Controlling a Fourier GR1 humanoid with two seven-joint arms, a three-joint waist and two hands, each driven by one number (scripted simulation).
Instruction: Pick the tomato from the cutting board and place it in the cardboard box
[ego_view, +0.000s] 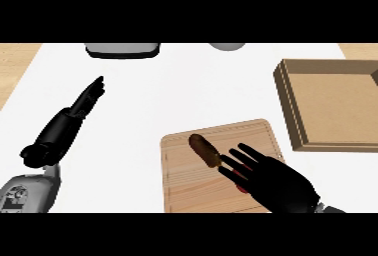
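Note:
A wooden cutting board (192, 185) lies at the lower middle of the white counter. Only small red patches of the tomato (235, 173) show beneath my right hand (284, 187), which hovers over the board's right side with its fingers extended and spread above the tomato. I cannot tell whether the hand touches it. The open cardboard box (332, 107) stands at the right, beyond the board's far right corner. My left hand (77, 112) rests at the left of the counter, fingers straight and pointing away.
A brown elongated vegetable (204, 150) lies on the board just left of my right fingers. A grey appliance (122, 50) and a pale rounded object (227, 46) sit at the counter's far edge. Wooden surface shows beyond the counter's left and right edges.

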